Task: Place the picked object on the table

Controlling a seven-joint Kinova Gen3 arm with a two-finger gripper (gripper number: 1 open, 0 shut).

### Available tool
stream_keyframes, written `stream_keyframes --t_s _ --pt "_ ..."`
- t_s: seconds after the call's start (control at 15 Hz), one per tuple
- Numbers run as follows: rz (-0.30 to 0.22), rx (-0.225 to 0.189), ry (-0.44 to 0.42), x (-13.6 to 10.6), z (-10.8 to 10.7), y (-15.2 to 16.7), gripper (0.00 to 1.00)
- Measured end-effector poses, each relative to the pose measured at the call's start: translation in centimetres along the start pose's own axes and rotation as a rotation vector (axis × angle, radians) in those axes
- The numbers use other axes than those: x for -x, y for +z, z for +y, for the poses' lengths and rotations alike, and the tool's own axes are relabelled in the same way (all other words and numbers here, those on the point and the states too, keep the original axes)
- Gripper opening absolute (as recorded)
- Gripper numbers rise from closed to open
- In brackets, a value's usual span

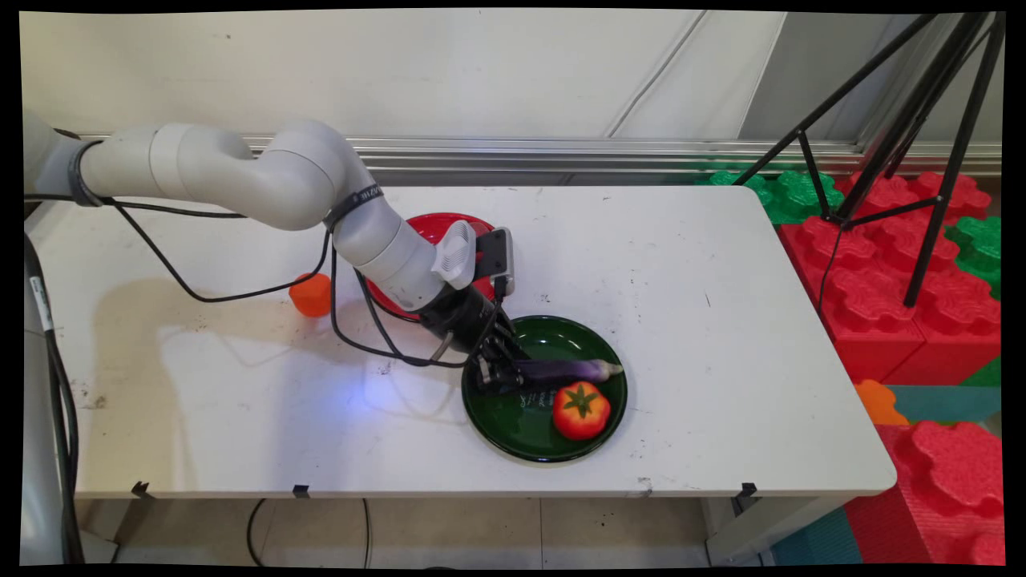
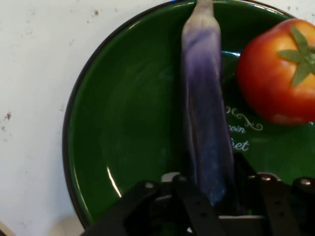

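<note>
A long purple eggplant (image 1: pixel 569 369) (image 2: pixel 204 118) lies across a dark green plate (image 1: pixel 553 336) (image 2: pixel 123 128). My gripper (image 1: pixel 501 375) (image 2: pixel 209 196) is down on the plate's left part, its fingers closed on the eggplant's thick end. A red tomato (image 1: pixel 580 409) (image 2: pixel 275 73) with a green stalk sits on the same plate, just beside the eggplant and apart from the gripper.
A red plate (image 1: pixel 437 224) lies behind the arm, partly hidden by it. A small orange cup-like object (image 1: pixel 311 294) stands left of it. Red and green foam blocks (image 1: pixel 882 272) and a black tripod (image 1: pixel 922 144) stand right of the table.
</note>
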Motion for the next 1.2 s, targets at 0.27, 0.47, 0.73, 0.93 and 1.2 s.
stream_keyframes --t_s 0.27,0.47,0.73,0.93,1.2 --pt "0.004 -0.008 -0.016 -0.1 -0.2 0.1 0.00" --pt "0.009 -0.016 -0.031 -0.3 -0.4 0.1 0.00" --pt "0.024 -0.022 -0.051 -0.7 -0.3 -0.7 0.00" --pt "0.038 -0.026 -0.060 -0.9 0.0 -2.0 0.00" --pt "0.062 -0.030 -0.087 -1.1 0.4 -4.3 0.00"
